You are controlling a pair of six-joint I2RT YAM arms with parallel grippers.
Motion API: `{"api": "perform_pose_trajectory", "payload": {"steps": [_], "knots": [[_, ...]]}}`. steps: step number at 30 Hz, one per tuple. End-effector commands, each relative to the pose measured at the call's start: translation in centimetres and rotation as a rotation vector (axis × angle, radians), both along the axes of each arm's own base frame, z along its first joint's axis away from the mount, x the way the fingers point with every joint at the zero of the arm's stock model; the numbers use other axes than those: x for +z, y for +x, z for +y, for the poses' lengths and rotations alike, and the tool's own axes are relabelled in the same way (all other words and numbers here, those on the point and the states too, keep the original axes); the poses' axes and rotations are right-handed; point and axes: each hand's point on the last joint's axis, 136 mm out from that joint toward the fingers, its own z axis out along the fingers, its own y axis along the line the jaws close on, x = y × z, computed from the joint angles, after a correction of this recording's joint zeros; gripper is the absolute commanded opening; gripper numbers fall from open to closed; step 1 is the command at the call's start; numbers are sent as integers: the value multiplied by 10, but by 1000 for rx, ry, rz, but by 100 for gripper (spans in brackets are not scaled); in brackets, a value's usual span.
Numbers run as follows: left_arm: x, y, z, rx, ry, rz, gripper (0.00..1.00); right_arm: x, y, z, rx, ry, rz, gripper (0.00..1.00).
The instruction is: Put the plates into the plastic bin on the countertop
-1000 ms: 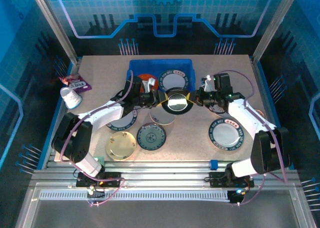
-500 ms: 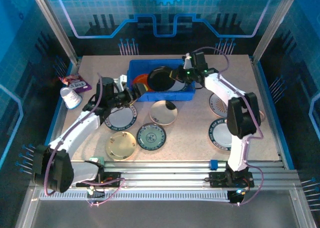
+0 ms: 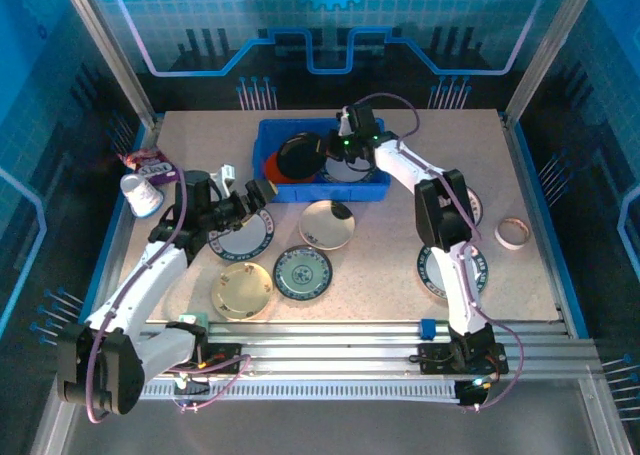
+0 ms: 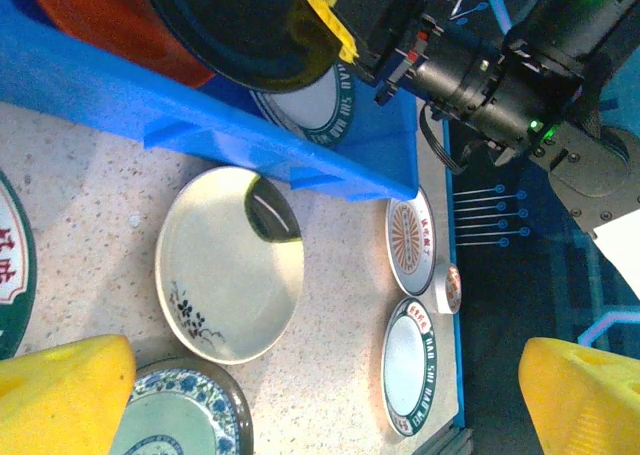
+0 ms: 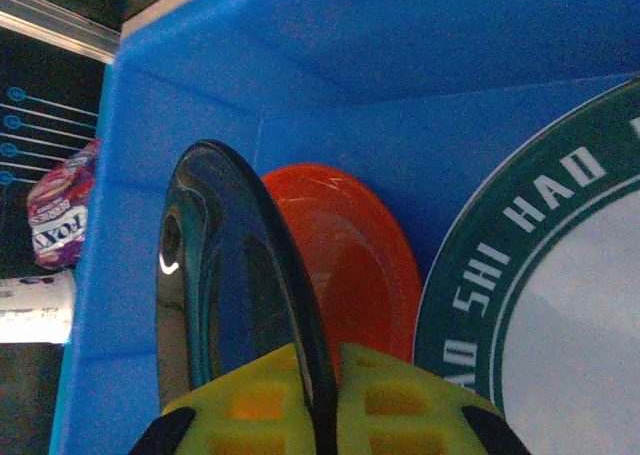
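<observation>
Black plate [image 5: 232, 275] hangs tilted over bin [image 3: 330, 191], its rim pinched tight by right gripper [image 5: 318, 400], just beside orange plate [image 5: 350, 250]. Better to tilt it flat and low onto that plate before release, so it won't clatter. Left gripper [image 3: 247, 191] gapes wide, empty, over countertop [image 3: 380, 245].

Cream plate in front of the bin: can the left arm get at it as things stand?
Probably yes: the left gripper is open and empty, close to the cream plate, which lies bare on the countertop.
</observation>
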Motion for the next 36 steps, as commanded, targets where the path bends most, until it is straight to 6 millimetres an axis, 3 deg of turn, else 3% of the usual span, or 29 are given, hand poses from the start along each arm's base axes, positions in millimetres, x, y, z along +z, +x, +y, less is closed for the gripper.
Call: {"api": "perform_pose_trajectory", "payload": {"steps": [1,6,15,17,23,36], "knots": [[-5,-6,3,-3,12,5,99,-7,4,19,13,0,-18,0],[-7,-5,3,-6,17,12,100,-21,2,27,25,-32,4,0],[-13,-2,3,-6,19,35,99,-28,-1,31,52,-156,28,0],[-13,-1,3,-7,21,35,99,-28,-3,30,51,-179,28,9],[-9,1,3,-9,31,29,99,-18,-6,25,46,-219,12,25],[-2,2,4,-7,44,11,99,17,-14,9,42,-292,-51,33]]}}
